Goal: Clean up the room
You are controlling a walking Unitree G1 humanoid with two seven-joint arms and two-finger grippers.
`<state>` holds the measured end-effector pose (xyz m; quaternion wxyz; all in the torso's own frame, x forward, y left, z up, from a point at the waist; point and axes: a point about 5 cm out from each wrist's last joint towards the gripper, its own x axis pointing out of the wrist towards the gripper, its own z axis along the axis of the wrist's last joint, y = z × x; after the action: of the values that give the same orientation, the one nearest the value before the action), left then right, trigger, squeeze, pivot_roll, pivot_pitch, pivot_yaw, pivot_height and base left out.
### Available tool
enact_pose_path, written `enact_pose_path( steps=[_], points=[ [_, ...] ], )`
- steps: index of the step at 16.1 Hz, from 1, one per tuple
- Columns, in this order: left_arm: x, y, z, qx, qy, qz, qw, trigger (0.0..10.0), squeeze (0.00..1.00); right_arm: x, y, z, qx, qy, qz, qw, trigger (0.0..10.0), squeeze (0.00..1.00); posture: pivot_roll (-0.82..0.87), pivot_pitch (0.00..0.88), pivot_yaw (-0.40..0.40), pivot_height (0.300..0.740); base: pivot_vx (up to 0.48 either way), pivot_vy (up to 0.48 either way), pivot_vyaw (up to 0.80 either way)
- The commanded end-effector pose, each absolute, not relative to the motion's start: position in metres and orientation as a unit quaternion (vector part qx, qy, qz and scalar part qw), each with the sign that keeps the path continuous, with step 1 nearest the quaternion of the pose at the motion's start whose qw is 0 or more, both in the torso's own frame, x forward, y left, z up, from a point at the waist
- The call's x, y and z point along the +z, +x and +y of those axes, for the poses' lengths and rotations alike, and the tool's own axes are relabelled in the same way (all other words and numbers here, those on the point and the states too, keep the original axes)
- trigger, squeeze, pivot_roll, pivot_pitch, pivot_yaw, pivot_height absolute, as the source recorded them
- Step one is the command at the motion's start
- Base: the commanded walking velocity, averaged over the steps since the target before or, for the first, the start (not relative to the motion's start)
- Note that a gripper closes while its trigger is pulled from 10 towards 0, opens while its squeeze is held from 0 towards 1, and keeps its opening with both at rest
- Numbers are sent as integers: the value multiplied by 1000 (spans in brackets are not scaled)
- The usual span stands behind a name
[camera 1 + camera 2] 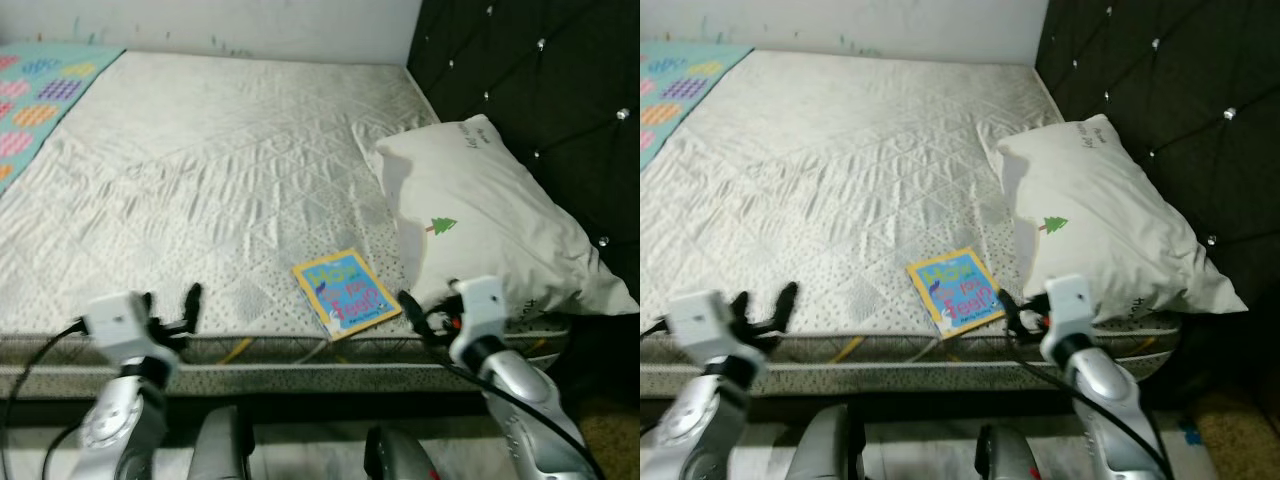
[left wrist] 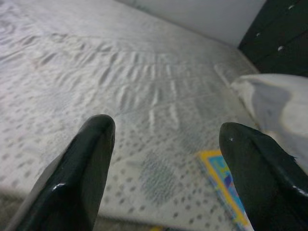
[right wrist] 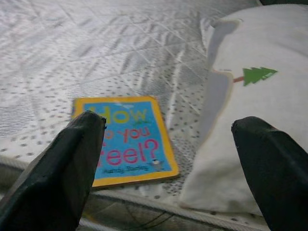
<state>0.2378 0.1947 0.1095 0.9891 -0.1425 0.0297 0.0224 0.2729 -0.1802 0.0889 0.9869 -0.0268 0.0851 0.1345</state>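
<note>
A: Currently, which step is in hand?

B: Approach to pick-up, by my judgement. The book (image 1: 346,293) lies flat on the mattress (image 1: 200,180), at its near edge, just left of the pillow (image 1: 490,220) and apparently touching it or nearly so. It is the one loose item on the bed, so it is the likely target.

A: State of the right gripper (image 1: 432,315)?

B: Jaws released, fingers spread wide. It hovers at the near edge of the mattress, just right of the book and in front of the pillow's near corner. In the right wrist view the book (image 3: 126,142) sits toward one finger (image 3: 62,168), not centred between the two; the pillow (image 3: 255,110) takes the other side.

A: And the left gripper (image 1: 172,305)?

B: Also released, fingers apart, at the near edge, well left of the book. It holds nothing.

A: What does the next move call for?

B: Shift the right gripper left until the book is centred. The book lies flat, so one finger must go under an edge; the near corner, close to the mattress edge, looks most accessible. Avoid pinching the pillow.

A: Further items?

B: A patterned blanket (image 1: 40,100) lies at the far left.
</note>
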Motion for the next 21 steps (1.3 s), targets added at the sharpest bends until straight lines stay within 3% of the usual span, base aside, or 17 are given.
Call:
enact_pose_path(
  steps=[1, 8, 16, 21],
  points=[
    [106, 237, 202, 37, -137, 41, 989, 10000, 0, 94, 276, -176, 138, -21, 75, 987, 10000, 0, -25, 91, -66, 599, 0, 0, 0],
    [105, 238, 203, 37, -137, 42, 989, 10000, 0, 94, 277, -177, 138, -17, 73, 988, 10000, 0, -25, 87, -65, 599, 0, 0, 0],
    [106, 239, 201, 39, -135, 40, 989, 10000, 0, 94, 278, -176, 143, -20, 73, 987, 10000, 0, -23, 75, -69, 514, 0, 0, 0],
    [108, 238, 201, 38, -136, 30, 990, 10000, 0, 94, 279, -176, 145, -22, 71, 987, 10000, 0, -22, 69, -69, 514, 0, 0, 0]
  ],
)
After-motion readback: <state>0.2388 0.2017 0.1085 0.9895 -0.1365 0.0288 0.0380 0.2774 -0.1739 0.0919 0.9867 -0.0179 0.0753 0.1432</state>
